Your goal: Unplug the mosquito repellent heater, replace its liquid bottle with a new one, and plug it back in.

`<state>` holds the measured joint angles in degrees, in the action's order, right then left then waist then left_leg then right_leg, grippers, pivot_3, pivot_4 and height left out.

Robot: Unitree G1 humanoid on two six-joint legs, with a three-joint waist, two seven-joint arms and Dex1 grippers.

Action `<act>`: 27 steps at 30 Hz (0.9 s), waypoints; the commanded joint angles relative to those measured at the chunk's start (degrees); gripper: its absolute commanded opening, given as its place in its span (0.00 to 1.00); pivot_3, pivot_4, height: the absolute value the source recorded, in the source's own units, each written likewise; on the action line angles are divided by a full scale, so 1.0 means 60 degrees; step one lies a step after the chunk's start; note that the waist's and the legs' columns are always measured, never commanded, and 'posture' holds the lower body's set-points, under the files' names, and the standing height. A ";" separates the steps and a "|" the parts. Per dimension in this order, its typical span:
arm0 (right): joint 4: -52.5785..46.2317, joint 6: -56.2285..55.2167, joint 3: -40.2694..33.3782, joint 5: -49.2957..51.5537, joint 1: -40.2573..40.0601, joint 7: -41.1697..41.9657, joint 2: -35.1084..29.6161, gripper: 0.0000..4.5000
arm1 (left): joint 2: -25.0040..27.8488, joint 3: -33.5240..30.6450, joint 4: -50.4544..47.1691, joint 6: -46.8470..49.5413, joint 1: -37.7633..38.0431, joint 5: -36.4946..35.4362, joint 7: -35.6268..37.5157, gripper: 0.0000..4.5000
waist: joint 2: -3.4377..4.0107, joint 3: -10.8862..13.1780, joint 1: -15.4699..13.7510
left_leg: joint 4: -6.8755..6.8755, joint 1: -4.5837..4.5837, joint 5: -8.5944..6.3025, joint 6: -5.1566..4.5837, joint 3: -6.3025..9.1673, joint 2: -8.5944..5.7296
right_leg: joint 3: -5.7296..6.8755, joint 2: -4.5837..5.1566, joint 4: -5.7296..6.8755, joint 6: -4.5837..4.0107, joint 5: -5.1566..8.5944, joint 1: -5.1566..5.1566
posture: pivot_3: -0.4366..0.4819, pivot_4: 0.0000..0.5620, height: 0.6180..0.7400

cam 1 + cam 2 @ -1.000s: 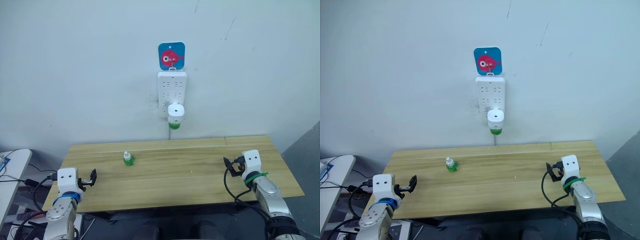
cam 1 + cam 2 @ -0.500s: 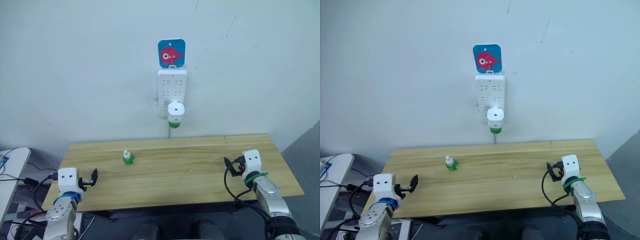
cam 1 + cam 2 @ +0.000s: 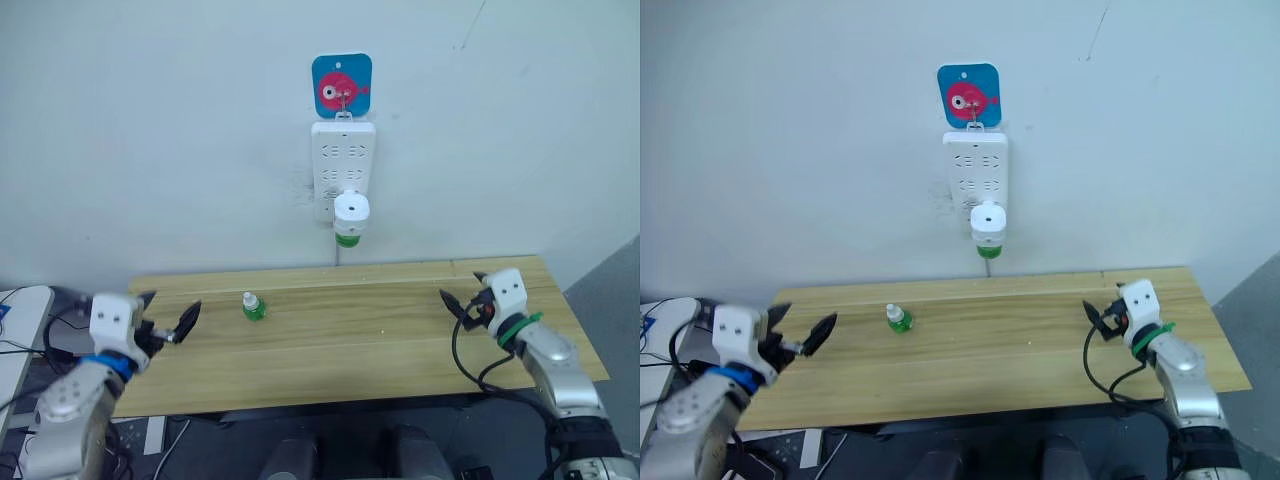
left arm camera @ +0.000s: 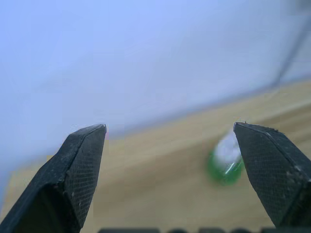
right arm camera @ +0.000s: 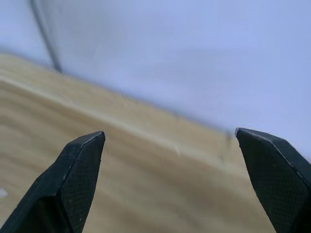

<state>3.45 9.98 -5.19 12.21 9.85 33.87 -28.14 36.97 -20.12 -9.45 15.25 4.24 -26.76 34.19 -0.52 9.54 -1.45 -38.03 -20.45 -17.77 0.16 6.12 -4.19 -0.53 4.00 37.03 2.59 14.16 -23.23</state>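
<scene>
Left pincer [image 3: 170, 320] is up off its low perch now, lifted over the near left corner of the pale wooden table [image 3: 400, 350], black fingers spread wide, nothing in them. Right pincer [image 3: 458, 300] has risen a touch too, also gaping and empty, over the right side of the table. The approach is only starting: the small white rounded heater [image 3: 351, 213] sits plugged into the tall white power strip [image 3: 343, 160] on the wall, green bottle [image 3: 347, 240] under it. The white-capped green replacement bottle [image 3: 253, 306] stands just ahead of the left pincer. Nothing blocks the reach; a blue fish hook [image 3: 342, 86] hangs above.
</scene>
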 commanded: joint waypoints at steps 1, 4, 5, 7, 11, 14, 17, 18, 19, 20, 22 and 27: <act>-0.1343 0.1298 -0.0036 0.0852 0.0562 0.0505 -0.0255 1.00 | 0.0329 0.0488 -0.0623 0.1005 -0.1208 -0.0641 0.0491 0.92 | 0.0003 0.0038 0.0019 | 0.0000 -0.0008 0.0001 0.0001 0.0009 0.0000 | 0.0011 0.0001 -0.0001 0.0000 0.0000 -0.0004 | 0.54 0.35 1.00; -0.2212 0.2494 0.0019 0.1382 0.1219 0.0437 -0.0235 1.00 | 0.0332 0.1111 -0.0292 0.1442 -0.2525 -0.0634 0.0858 0.73 | 0.0000 0.0123 0.0058 | 0.0000 -0.0023 0.0017 0.0031 0.0015 -0.0001 | 0.0018 0.0000 0.0000 -0.0003 -0.0002 -0.0015 | 0.51 0.36 1.00; -0.2514 0.2885 0.0056 0.1610 0.1465 0.0430 -0.0186 1.00 | 0.0257 0.1392 -0.0088 0.1568 -0.3017 -0.0571 0.0987 0.66 | -0.0005 0.0156 0.0074 | 0.0000 -0.0032 0.0021 0.0036 0.0015 0.0000 | 0.0018 0.0000 0.0002 -0.0003 -0.0003 -0.0025 | 0.51 0.36 1.00; -0.3011 0.3522 0.0144 0.1933 0.1852 0.0341 -0.0072 1.00 | 0.0070 0.1767 0.0345 0.1637 -0.3820 -0.0421 0.1141 0.59 | -0.0017 0.0175 0.0108 | -0.0001 -0.0061 0.0025 0.0044 0.0015 -0.0003 | 0.0017 0.0000 0.0004 -0.0005 -0.0005 -0.0057 | 0.50 0.36 1.00; -0.3671 0.4308 0.0411 0.2268 0.2374 0.0219 0.0089 1.00 | -0.0296 0.2356 0.1298 0.1460 -0.5072 -0.0152 0.1517 0.59 | -0.0056 0.0202 0.0215 | 0.0005 -0.0076 0.0026 0.0047 0.0013 -0.0002 | 0.0016 0.0003 -0.0007 -0.0003 -0.0004 -0.0079 | 0.48 0.36 1.00; -0.3984 0.4683 0.0589 0.2351 0.2731 -0.0003 0.0298 1.00 | -0.0779 0.2962 0.2710 0.0858 -0.6427 0.0351 0.1993 0.59 | -0.0077 0.0224 0.0221 | 0.0001 -0.0111 0.0026 0.0047 0.0012 -0.0012 | 0.0019 0.0011 -0.0011 -0.0003 -0.0004 -0.0112 | 0.46 0.37 1.00; -0.4212 0.4909 0.0550 0.2436 0.2763 -0.0144 0.0370 1.00 | -0.1199 0.3328 0.4371 -0.0012 -0.7594 0.0893 0.2527 0.59 | -0.0080 0.0230 0.0240 | -0.0044 -0.0185 0.0030 0.0051 0.0021 -0.0016 | 0.0036 0.0012 0.0000 -0.0003 -0.0009 -0.0165 | 0.46 0.37 1.00; -0.4273 0.4960 0.0534 0.2464 0.2740 -0.0191 0.0375 1.00 | -0.1294 0.3366 0.4773 -0.0225 -0.7841 0.1000 0.2647 0.59 | -0.0080 0.0230 0.0257 | -0.0051 -0.0191 0.0030 0.0051 0.0023 -0.0017 | 0.0037 0.0012 0.0004 -0.0003 -0.0009 -0.0168 | 0.45 0.37 1.00; -0.4346 0.5014 0.0518 0.2491 0.2711 -0.0239 0.0380 1.00 | -0.1406 0.3414 0.5181 -0.0438 -0.8112 0.1095 0.2794 0.59 | -0.0079 0.0230 0.0274 | -0.0055 -0.0197 0.0030 0.0051 0.0022 -0.0018 | 0.0041 0.0013 0.0001 -0.0002 -0.0009 -0.0169 | 0.44 0.37 1.00; -0.4415 0.5063 0.0504 0.2515 0.2681 -0.0286 0.0389 1.00 | -0.1495 0.3451 0.5522 -0.0624 -0.8326 0.1191 0.2916 0.59 | -0.0079 0.0230 0.0292 | -0.0055 -0.0201 0.0030 0.0050 0.0021 -0.0018 | 0.0040 0.0013 0.0002 -0.0002 -0.0010 -0.0173 | 0.44 0.37 1.00; -0.4557 0.5127 0.0462 0.2534 0.2551 -0.0409 0.0426 1.00 | -0.1774 0.3553 0.6462 -0.1112 -0.8921 0.1476 0.3055 0.59 | -0.0079 0.0233 0.0319 | -0.0056 -0.0208 0.0030 0.0050 0.0022 -0.0018 | 0.0042 0.0013 0.0004 -0.0001 -0.0009 -0.0181 | 0.43 0.37 1.00; -0.4824 0.5171 0.0392 0.2506 0.2217 -0.0740 0.0534 1.00 | -0.2190 0.3657 0.8012 -0.2067 -0.9784 0.2022 0.3433 0.59 | -0.0065 0.0251 0.0225 | -0.0144 -0.0248 0.0031 0.0052 0.0109 -0.0021 | 0.0172 0.0022 0.0027 -0.0005 -0.0019 -0.0142 | 0.40 0.38 1.00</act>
<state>-22.61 41.18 -1.16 26.29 23.44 30.21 -24.88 24.49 1.86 37.21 4.95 -52.07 -15.56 54.50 -0.91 11.04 -0.11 -38.91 -21.93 -17.58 0.46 6.80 -4.36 0.53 4.13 37.16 2.58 13.93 -24.05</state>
